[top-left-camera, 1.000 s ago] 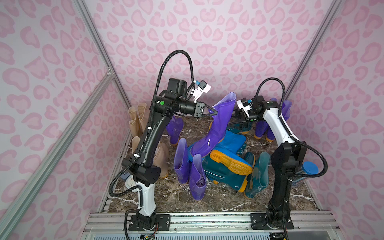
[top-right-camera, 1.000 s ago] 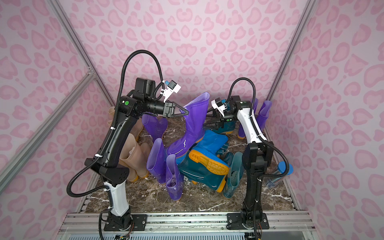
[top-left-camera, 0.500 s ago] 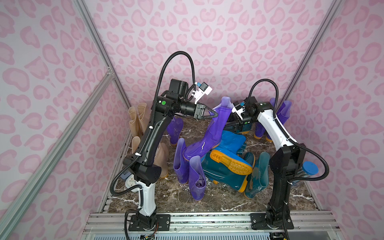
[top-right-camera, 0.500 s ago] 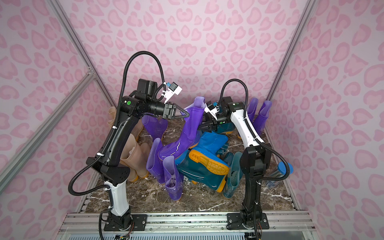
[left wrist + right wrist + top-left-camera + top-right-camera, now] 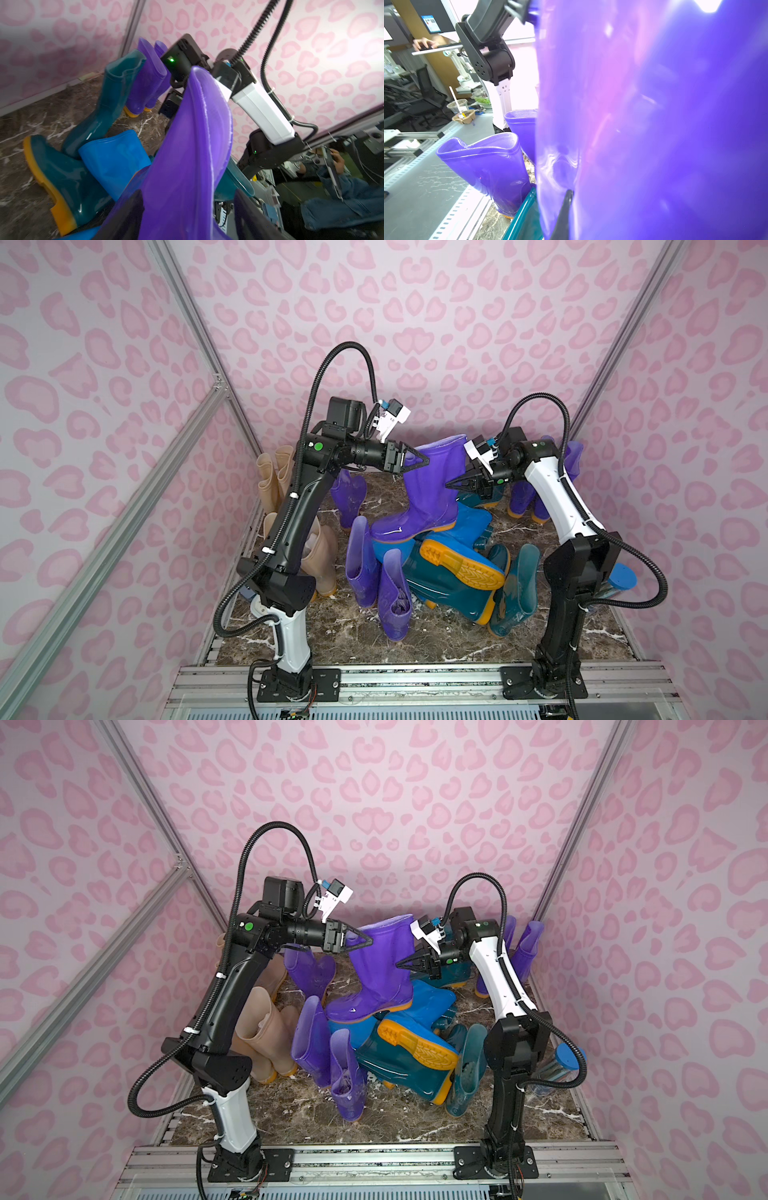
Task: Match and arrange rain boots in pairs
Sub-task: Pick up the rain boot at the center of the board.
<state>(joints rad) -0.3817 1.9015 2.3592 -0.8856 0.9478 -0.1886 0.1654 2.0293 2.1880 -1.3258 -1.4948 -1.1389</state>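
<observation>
Pinching the back wall of a glossy, translucent purple rain boot of soft rubber, the right gripper has its slim black jaws pressed together on the shaft. In the right wrist view one dark finger lies against the purple film, which fills more than half of that picture. The left gripper stands spread at the shaft's top rim. In the left wrist view its fingers sit well apart on either side of the wavy rim.

The purple rain boot hangs tilted over the middle of the heap, with its orange-yellow sole edge down and its toe low above a bright blue boot. Whether they touch I cannot tell. Below lies a dark teal boot on its side, its yellow sole edge showing. Two more purple boots stand in front. Beige boots hug the wall on the robot's left, partly hidden behind the left arm.

Bare brown marbled floor lies open mainly toward the front rail, and pink spotted walls close in on both sides. A blue-capped cylinder is partly hidden behind the right arm.
</observation>
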